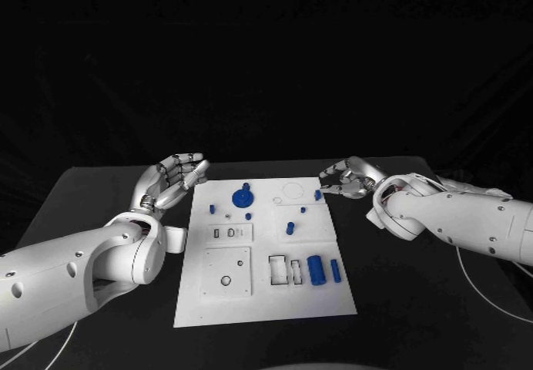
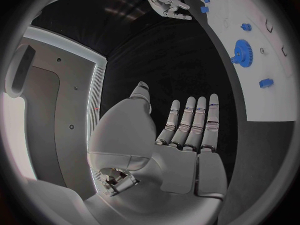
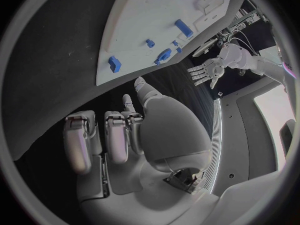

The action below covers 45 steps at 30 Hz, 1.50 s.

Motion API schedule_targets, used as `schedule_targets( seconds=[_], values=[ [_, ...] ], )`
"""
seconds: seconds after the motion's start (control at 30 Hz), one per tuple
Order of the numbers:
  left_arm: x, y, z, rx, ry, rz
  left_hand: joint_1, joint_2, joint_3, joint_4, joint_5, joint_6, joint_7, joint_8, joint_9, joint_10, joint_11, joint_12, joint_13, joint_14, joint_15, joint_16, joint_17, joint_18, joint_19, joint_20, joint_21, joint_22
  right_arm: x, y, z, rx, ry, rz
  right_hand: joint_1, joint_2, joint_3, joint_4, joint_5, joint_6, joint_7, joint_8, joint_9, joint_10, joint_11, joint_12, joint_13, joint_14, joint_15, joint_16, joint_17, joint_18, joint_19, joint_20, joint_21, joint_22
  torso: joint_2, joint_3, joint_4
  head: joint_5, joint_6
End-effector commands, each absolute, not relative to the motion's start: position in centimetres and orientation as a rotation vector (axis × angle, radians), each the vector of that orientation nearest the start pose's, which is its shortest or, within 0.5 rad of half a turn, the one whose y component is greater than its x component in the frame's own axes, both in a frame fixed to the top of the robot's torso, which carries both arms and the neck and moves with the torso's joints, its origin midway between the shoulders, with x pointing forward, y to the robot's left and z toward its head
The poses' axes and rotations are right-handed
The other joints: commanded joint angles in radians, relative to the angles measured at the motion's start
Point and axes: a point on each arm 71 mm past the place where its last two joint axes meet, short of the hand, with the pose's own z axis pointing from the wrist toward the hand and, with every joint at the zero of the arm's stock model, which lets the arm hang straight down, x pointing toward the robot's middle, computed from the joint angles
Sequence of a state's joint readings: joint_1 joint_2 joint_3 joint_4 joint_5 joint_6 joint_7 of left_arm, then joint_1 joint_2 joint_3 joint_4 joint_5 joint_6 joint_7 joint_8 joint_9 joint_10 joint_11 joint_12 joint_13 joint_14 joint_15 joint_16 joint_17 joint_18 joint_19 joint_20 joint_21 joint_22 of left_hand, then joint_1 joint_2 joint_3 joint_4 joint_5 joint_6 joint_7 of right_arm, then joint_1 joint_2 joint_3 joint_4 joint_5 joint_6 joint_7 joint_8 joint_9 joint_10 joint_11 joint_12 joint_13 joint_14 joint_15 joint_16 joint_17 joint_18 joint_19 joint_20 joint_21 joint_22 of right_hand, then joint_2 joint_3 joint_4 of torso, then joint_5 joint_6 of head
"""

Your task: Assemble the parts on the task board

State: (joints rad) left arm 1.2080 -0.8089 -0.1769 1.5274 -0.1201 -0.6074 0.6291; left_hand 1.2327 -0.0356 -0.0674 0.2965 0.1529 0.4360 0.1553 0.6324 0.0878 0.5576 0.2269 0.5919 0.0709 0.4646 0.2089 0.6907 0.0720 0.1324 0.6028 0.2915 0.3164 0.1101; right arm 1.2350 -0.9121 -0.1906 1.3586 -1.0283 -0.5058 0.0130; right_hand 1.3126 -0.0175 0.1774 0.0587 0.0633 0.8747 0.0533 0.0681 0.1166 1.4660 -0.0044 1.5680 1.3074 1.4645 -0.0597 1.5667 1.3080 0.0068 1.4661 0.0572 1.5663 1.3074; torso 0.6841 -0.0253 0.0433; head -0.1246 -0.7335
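The white task board (image 1: 266, 304) lies in the middle of the black table. A blue gear (image 1: 241, 198) stands near its far edge, with small blue parts around it, such as a peg (image 1: 289, 228) and a block (image 1: 318, 195). Two blue cylinders (image 1: 316, 270) lie side by side near the board's right edge. My left hand (image 1: 178, 176) hovers off the board's far left corner, fingers straight and holding nothing. My right hand (image 1: 346, 179) is off the far right corner, close to the blue block, its fingers (image 3: 106, 140) curled in with nothing between them. The left wrist view shows the gear (image 2: 241, 51) beyond my flat palm (image 2: 181, 150).
Recesses on the board include a square plate with a ring (image 1: 228, 270) and two rectangular slots (image 1: 284, 270). Bare black table (image 1: 100, 200) runs along both sides of the board. A white cable (image 1: 489, 297) trails under my right arm.
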Motion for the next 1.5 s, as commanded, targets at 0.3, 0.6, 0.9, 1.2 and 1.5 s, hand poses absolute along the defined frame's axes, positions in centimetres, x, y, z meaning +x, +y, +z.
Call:
schedule_targets(
  seconds=[0.3,0.6,0.9,1.2,1.5],
  values=[
    [47.1,20.5,-20.1,-0.843,1.257,-1.376,0.001,0.010,0.004,-0.004,0.005,0.004,0.116,-0.006,-0.001,0.000,0.001,-0.002,-0.002,-0.003,0.002,-0.006,-0.001,0.015,-0.008,-0.002,-0.002,-0.001,50.4,-29.6,-23.4,0.247,1.713,0.545,0.020,0.001,0.000,-0.007,0.006,-0.003,-0.008,-0.003,-0.003,0.105,-0.010,0.003,0.263,0.106,-0.009,0.004,0.263,-0.007,0.105,-0.010,0.004,0.263,-0.001,-0.0013,0.0017,0.000,-0.007],
    [47.0,20.9,-20.0,-0.845,1.254,-1.367,0.001,0.010,0.004,-0.004,0.005,0.004,0.116,-0.006,-0.001,0.000,0.001,-0.002,-0.002,-0.003,0.002,-0.006,-0.001,0.015,-0.008,-0.002,-0.002,-0.001,50.8,-29.1,-24.0,0.233,1.728,0.529,0.026,0.004,0.000,-0.008,0.004,-0.001,-0.013,-0.002,-0.003,0.105,-0.012,0.003,0.263,0.106,-0.010,0.004,0.263,-0.007,0.105,-0.011,0.004,0.263,-0.001,-0.0001,0.0015,0.003,-0.005],
    [47.0,21.0,-20.0,-0.845,1.253,-1.365,0.002,0.013,0.003,-0.004,0.005,0.004,0.116,-0.007,-0.001,-0.001,0.001,-0.002,-0.002,-0.004,0.002,-0.006,-0.001,0.015,-0.009,-0.002,-0.002,-0.002,50.9,-28.9,-24.3,0.228,1.756,0.508,0.038,0.010,0.002,-0.010,0.010,0.015,-0.016,0.004,-0.002,0.105,-0.015,0.003,0.263,0.106,-0.013,0.004,0.263,-0.007,0.105,-0.014,0.004,0.263,-0.001,0.0001,0.0018,0.008,-0.007],
    [47.0,21.0,-20.0,-0.844,1.254,-1.364,0.002,0.013,0.003,-0.004,0.005,0.004,0.116,-0.007,-0.001,-0.001,0.001,-0.002,-0.002,-0.004,0.002,-0.006,-0.001,0.015,-0.009,-0.002,-0.002,-0.002,51.0,-28.8,-24.5,0.241,1.783,0.466,0.065,0.023,0.013,-0.021,0.034,0.019,-0.014,0.001,-0.006,0.105,-0.018,0.003,0.263,0.106,-0.016,0.004,0.263,-0.007,0.105,-0.017,0.004,0.263,0.000,0.0013,0.0037,0.015,-0.008],
    [46.9,21.1,-20.0,-0.845,1.254,-1.362,0.002,0.013,0.003,-0.004,0.005,0.004,0.116,-0.007,-0.001,-0.001,0.001,-0.002,-0.002,-0.004,0.002,-0.006,-0.001,0.015,-0.009,-0.002,-0.002,-0.002,51.0,-28.6,-24.5,0.197,1.773,0.430,0.074,0.028,0.018,-0.025,0.039,0.025,-0.011,0.002,-0.006,0.105,-0.017,0.003,0.263,0.106,-0.016,0.004,0.263,-0.007,0.105,-0.018,0.004,0.263,0.001,0.0005,0.0016,0.012,-0.008]
  ],
)
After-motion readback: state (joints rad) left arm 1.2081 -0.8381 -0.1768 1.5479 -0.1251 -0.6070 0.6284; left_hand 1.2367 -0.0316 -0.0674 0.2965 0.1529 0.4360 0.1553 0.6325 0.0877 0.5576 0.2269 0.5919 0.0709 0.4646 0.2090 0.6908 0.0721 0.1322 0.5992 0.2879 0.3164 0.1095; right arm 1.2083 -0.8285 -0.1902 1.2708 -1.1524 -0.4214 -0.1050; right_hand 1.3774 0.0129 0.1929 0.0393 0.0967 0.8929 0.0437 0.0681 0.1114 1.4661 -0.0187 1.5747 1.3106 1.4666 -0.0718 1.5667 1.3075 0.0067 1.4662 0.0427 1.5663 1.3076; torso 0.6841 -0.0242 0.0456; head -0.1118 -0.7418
